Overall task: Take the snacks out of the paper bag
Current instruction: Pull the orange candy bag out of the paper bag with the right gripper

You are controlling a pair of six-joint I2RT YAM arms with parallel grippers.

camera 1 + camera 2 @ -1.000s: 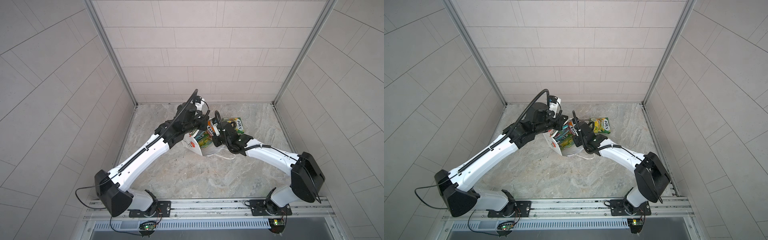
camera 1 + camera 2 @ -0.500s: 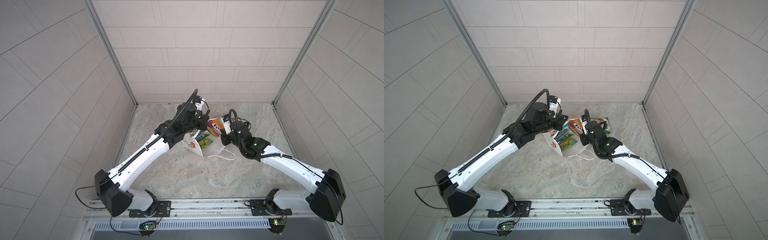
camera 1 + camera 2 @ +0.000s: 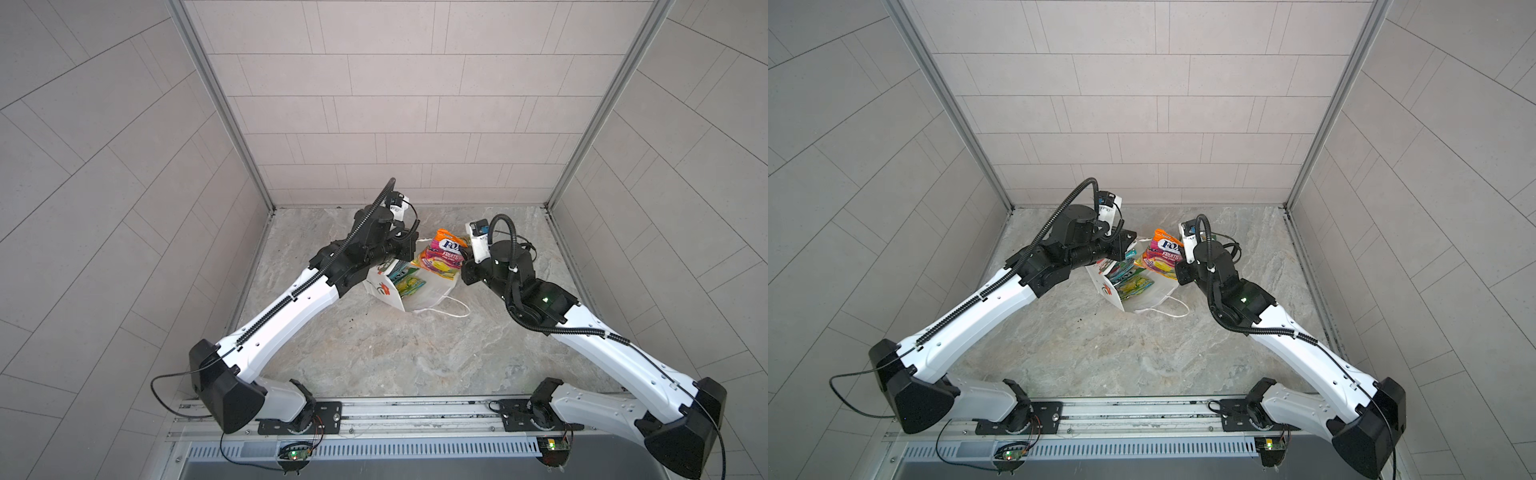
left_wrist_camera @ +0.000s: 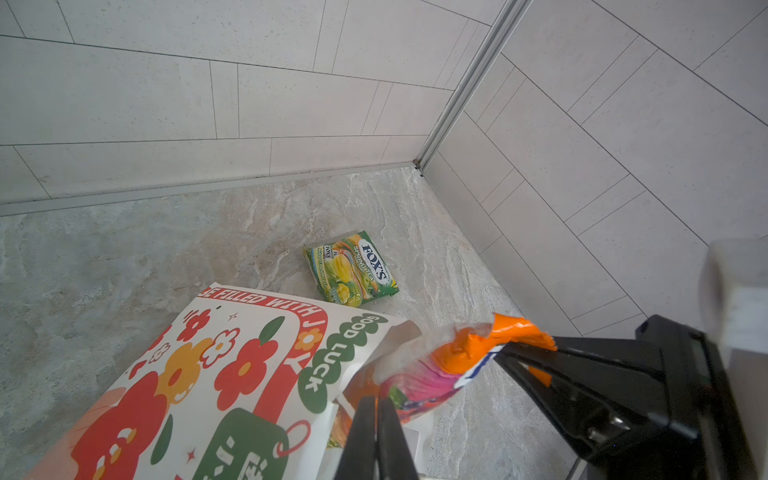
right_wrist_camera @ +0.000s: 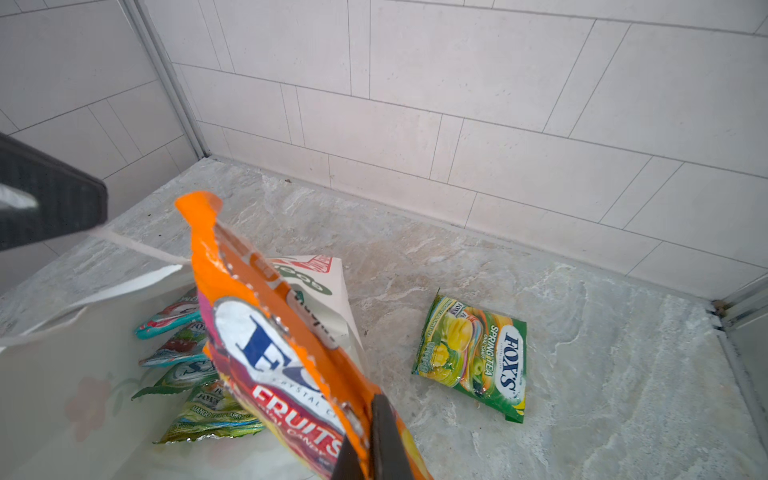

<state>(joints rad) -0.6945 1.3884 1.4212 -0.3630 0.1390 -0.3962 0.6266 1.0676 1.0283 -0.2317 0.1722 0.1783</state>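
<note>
Found paper bag tipped over on the worktop, roughly midway between the left and right edges and nearer the far edge, mouth turned toward the right arm. Noted a red flower drawing on the face seen in both top views, and red and green print on the side in the left wrist view.

Found left gripper at the far rim of the bag, jaws pressed together on the white string handle, drawn taut from jaw tip to rim in the right wrist view. Logged second handle lying slack on the worktop at the near side of the bag.

Found right gripper with jaws closed narrow on one edge of the orange-pink packet, marked FOX'S FRUITS and held up at the bag's mouth, top end highest. Cannot tell clearance of its lower end from the rim.

Counted more snacks inside the bag, lying flat on its lower wall: teal-red packets deepest in, green-yellow packets nearer the mouth, overlapping one another. Seen also through the open mouth in both top views.

Logged one loose green packet outside the bag, flat on the worktop toward the far right corner, label up, near the bag but apart from it.
</note>
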